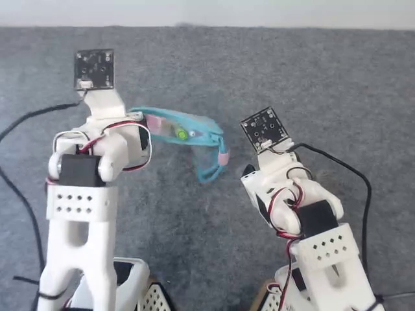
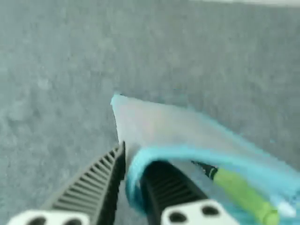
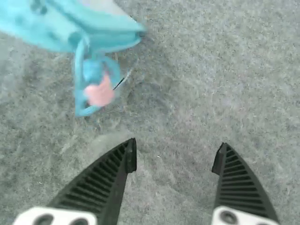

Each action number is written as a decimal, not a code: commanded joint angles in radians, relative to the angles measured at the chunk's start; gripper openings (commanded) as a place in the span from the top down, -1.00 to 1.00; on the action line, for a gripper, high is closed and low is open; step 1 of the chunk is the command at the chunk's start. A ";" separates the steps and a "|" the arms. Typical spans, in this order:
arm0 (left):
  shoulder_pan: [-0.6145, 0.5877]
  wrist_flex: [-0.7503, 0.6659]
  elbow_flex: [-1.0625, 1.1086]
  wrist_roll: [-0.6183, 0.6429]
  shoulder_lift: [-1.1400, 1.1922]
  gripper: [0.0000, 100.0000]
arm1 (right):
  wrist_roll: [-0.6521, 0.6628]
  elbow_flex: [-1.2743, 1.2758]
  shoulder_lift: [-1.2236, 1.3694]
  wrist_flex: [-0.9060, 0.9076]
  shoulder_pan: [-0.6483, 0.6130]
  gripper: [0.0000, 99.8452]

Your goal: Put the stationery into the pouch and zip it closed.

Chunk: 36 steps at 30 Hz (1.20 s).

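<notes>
Grey carpet [image 1: 311,78] covers the table up to a pale wall [image 1: 207,13].

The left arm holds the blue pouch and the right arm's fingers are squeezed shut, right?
Not quite. The left gripper does hold the pouch, but the right gripper has its fingers part open, not shut; the right wrist view shows that.

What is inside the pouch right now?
Through the clear wall of the pouch a green pen shows. The left gripper is shut on one end and covers that part, so anything else inside cannot be told.
</notes>
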 commanded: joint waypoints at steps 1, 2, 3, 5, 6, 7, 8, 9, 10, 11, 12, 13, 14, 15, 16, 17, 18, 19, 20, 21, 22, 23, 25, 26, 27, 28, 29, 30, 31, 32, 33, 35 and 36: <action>-0.003 -0.368 0.326 -0.025 0.072 0.98 | -0.005 -0.003 0.012 -0.016 0.007 0.49; 0.002 -0.374 0.341 -0.035 0.100 0.98 | -0.005 -0.002 0.012 -0.016 0.007 0.49; 0.003 -0.341 0.315 -0.046 0.121 0.98 | -0.005 -0.002 0.012 -0.018 0.007 0.49; -0.006 -0.173 0.151 -0.058 0.112 0.98 | -0.005 -0.002 0.012 -0.018 0.007 0.49; -0.014 -0.078 0.044 -0.060 0.094 0.98 | -0.005 -0.002 0.012 -0.018 0.007 0.49; -0.037 0.003 -0.067 -0.058 0.066 0.98 | -0.005 -0.002 0.012 -0.018 0.007 0.49; -0.049 0.075 -0.165 -0.057 0.032 0.98 | -0.005 -0.002 0.012 -0.018 0.007 0.49; -0.052 0.109 -0.226 -0.057 0.005 0.98 | -0.005 -0.002 0.012 -0.019 0.007 0.49; -0.052 0.114 -0.242 -0.057 -0.023 0.98 | -0.005 -0.002 0.012 -0.021 0.007 0.49; -0.051 0.094 -0.217 -0.060 -0.035 0.98 | -0.005 -0.002 0.012 -0.021 0.007 0.49; -0.048 0.051 -0.154 -0.061 -0.028 0.98 | -0.005 -0.002 0.012 -0.021 0.007 0.49; -0.035 -0.015 -0.065 -0.063 -0.006 0.98 | -0.005 -0.002 0.012 -0.021 0.007 0.49; -0.029 -0.104 0.044 -0.071 0.026 0.98 | -0.005 -0.002 0.012 -0.021 0.007 0.49; -0.026 -0.193 0.145 -0.083 0.071 0.98 | -0.005 -0.002 0.012 -0.019 0.007 0.49; -0.018 -0.270 0.228 -0.094 0.110 0.98 | -0.005 -0.002 0.012 -0.018 0.007 0.49; -0.009 -0.296 0.259 -0.104 0.147 0.98 | -0.005 -0.002 0.012 -0.018 0.007 0.49; -0.008 -0.270 0.242 -0.109 0.160 0.98 | -0.005 -0.002 0.012 -0.018 0.007 0.49; -0.011 -0.203 0.189 -0.110 0.153 0.98 | -0.005 -0.002 0.012 -0.018 0.005 0.49; -0.020 -0.120 0.116 -0.110 0.132 0.98 | -0.005 -0.002 0.012 -0.019 0.005 0.49; -0.020 -0.043 0.044 -0.112 0.101 0.98 | -0.005 -0.002 0.012 -0.018 0.005 0.49; -0.021 0.006 -0.015 -0.112 0.072 0.98 | -0.005 -0.002 0.012 -0.018 0.005 0.49; -0.018 0.028 -0.039 -0.112 0.044 0.98 | -0.005 -0.005 0.012 -0.018 0.005 0.49; 0.009 -0.003 0.004 -0.115 0.017 0.98 | -0.005 -0.017 0.012 -0.015 0.007 0.49; 0.026 -0.043 0.058 -0.117 0.021 0.98 | -0.005 -0.021 0.012 -0.012 0.007 0.49; 0.040 -0.097 0.127 -0.117 0.035 0.98 | -0.005 -0.025 0.012 -0.005 0.007 0.49; 0.055 -0.150 0.196 -0.117 0.052 0.98 | -0.005 -0.026 0.012 0.001 0.007 0.49; 0.066 -0.195 0.249 -0.117 0.072 0.98 | -0.005 -0.026 0.012 0.005 0.007 0.49; 0.072 -0.213 0.269 -0.117 0.084 0.98 | -0.005 -0.025 0.012 0.007 0.007 0.49; 0.068 -0.190 0.249 -0.115 0.087 0.98 | -0.005 -0.025 0.012 0.007 0.007 0.49; 0.048 -0.149 0.203 -0.112 0.083 0.98 | -0.005 -0.025 0.012 0.007 0.007 0.49; 0.020 -0.104 0.153 -0.110 0.072 0.98 | -0.005 -0.025 0.012 0.007 0.007 0.49; -0.015 -0.066 0.101 -0.109 0.058 0.98 | -0.002 -0.025 0.012 0.007 0.005 0.49; -0.018 -0.075 0.113 -0.109 0.058 0.98 | 0.011 -0.025 0.012 0.007 -0.004 0.49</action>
